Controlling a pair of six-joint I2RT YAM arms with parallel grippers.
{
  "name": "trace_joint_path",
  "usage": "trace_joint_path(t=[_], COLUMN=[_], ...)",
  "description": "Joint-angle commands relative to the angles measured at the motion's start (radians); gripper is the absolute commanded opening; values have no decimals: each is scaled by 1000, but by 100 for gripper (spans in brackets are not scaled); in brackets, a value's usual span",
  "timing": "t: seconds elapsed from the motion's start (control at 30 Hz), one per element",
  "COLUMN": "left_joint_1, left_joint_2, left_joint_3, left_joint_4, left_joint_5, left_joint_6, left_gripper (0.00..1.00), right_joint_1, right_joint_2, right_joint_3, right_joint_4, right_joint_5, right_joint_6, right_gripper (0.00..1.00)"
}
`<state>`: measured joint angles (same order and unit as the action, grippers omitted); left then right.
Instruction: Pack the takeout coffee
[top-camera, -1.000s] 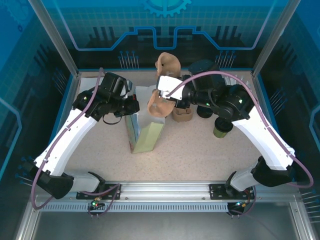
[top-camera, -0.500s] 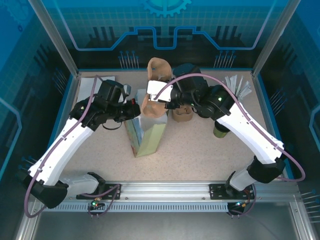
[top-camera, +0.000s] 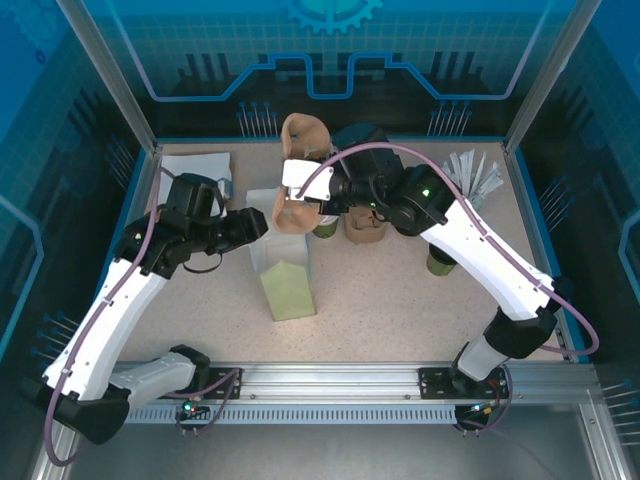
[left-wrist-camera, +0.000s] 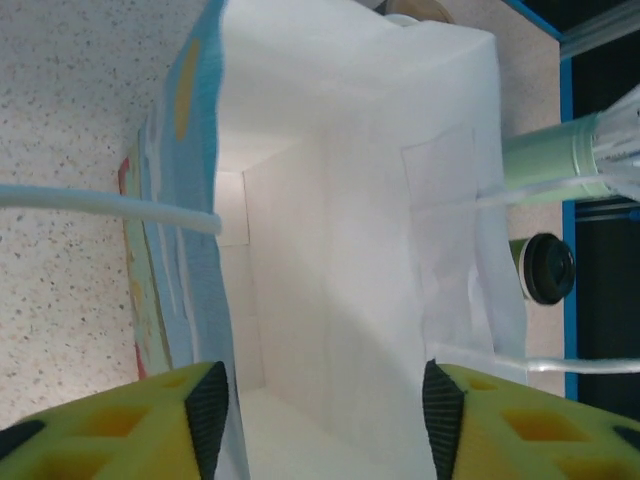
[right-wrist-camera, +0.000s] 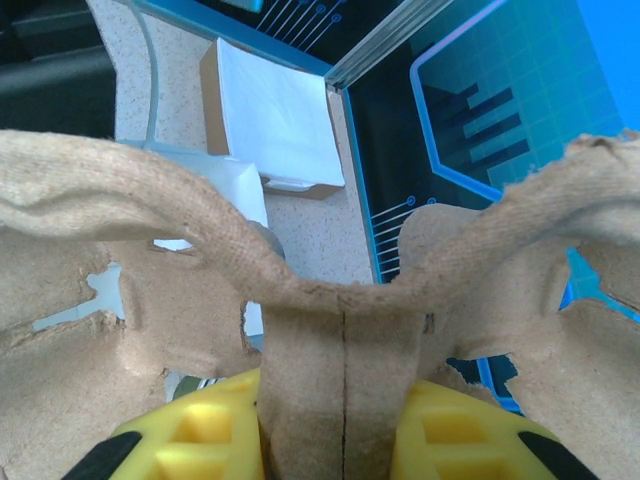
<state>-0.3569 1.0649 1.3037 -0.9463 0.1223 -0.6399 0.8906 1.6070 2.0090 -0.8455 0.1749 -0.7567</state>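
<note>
The left hand (top-camera: 252, 225) (left-wrist-camera: 325, 400) had its fingers spread wide, one black pad (left-wrist-camera: 208, 408) at each side of the open mouth of a paper bag (top-camera: 287, 285) (left-wrist-camera: 340, 230). Whether the pads touched the paper could not be told. The bag stood upright on the speckled counter (top-camera: 390, 305), white inside. Its outer wall carried blue, yellow and red print, seen too much on edge to read.

The right hand (top-camera: 300, 200) (right-wrist-camera: 340, 430) was pinching the centre ridge of a brown pulp cup carrier (top-camera: 303, 135) (right-wrist-camera: 150, 200) between its yellow fingers. It held the carrier up on edge, just beside the far side of the bag's mouth. A short stack of further carriers (top-camera: 365, 228) sat on the counter just right of it.

The takeout coffee (top-camera: 438, 262) stood upright on the counter, well to the right of the bag. It was partly tucked under the right forearm. It was a small cup with a dark olive-green wall and a darker top. Any lettering on it was too small to make out.

A pale green cup of white wrapped straws (top-camera: 472, 175) (left-wrist-camera: 555, 165) stood near the back right corner. A brown tray of white napkins (top-camera: 195, 165) (right-wrist-camera: 275, 115) lay at the back left.
</note>
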Motion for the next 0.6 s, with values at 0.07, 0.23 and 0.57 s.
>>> trace_joint_path(t=[0.07,0.23,0.57], left_joint_1=[19,49,217], left_joint_2=[-30,-66,-109], left_joint_3=[58,137,167], left_joint_4=[-51,-131,-259], left_joint_5=[53,23,-22], left_joint_6=[19,44,122], left_gripper=[66,67,73], right_joint_1=[40,59,107], right_joint_2=[43,84,160], right_joint_3=[80,104,130], right_joint_4=[-9,-14,-43], right_joint_5=[8,46,124], right_joint_6=[-29,-68,-118], right_gripper=[25,26,26])
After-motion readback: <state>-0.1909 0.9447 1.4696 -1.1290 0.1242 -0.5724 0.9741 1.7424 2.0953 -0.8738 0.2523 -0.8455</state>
